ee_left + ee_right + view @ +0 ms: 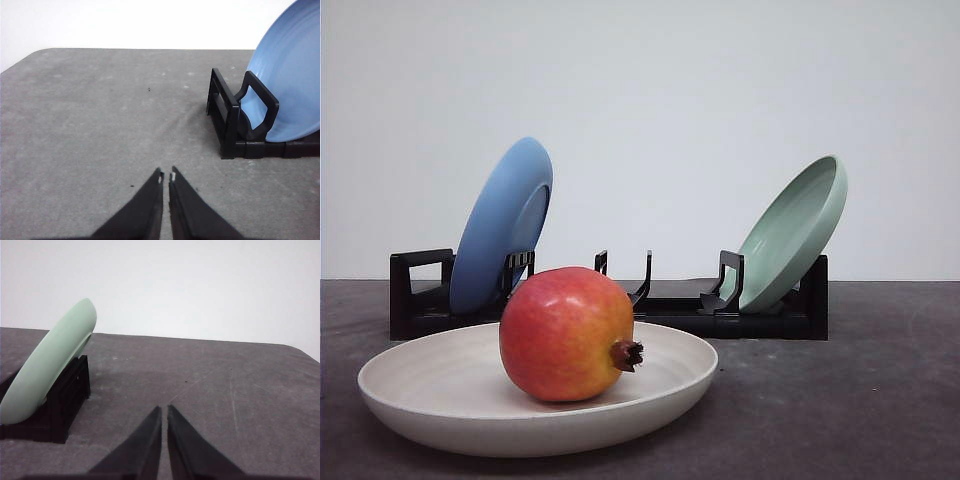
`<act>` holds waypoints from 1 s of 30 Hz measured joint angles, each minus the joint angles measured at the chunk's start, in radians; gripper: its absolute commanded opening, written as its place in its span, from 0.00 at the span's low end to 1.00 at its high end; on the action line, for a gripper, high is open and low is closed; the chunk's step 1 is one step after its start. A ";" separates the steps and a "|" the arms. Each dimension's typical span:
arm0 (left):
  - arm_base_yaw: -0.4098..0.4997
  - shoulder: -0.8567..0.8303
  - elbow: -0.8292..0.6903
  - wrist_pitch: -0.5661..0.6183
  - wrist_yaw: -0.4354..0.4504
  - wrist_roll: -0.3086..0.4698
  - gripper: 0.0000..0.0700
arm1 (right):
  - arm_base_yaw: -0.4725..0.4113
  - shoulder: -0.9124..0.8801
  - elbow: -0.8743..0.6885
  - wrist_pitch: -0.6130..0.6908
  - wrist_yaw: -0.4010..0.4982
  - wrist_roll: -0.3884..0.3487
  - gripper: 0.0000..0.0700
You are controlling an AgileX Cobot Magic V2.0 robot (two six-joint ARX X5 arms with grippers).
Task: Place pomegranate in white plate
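On my left wrist feed the left gripper point(166, 176) has its jaws drawn together to a hairline gap with nothing between them, hanging over bare grey table point(100, 115); the right gripper point(164, 409) is the same, tips nearly touching, empty, over open tabletop. Beyond the left claw I see the end of the black rack point(235, 125) with the blue plate point(290, 65) leaning in it; beyond the right one, the pale green plate point(47, 365) propped in the rack's other end. From the front camera, the pomegranate point(568, 333) sits inside the white plate point(440, 395), resting on the plate's floor a little towards the near side, crown point(627, 354) pointing to the right, with the rack point(420, 300) and its two tilted plates well behind. I judge the placing done, so what's left for me is simply to leave things undisturbed: I'd hold both arms clear of the plate and make any retreat slow and away from it, since a round fruit on a shallow dish could roll at a nudge to the rim. I'd also steer wide of the leaning plates, which look easy to tip out of their slots. The fruit appears settled and steady to me.
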 measured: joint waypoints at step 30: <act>0.000 0.000 0.000 0.000 0.000 0.000 0.00 | 0.000 0.000 0.000 0.000 0.000 0.000 0.03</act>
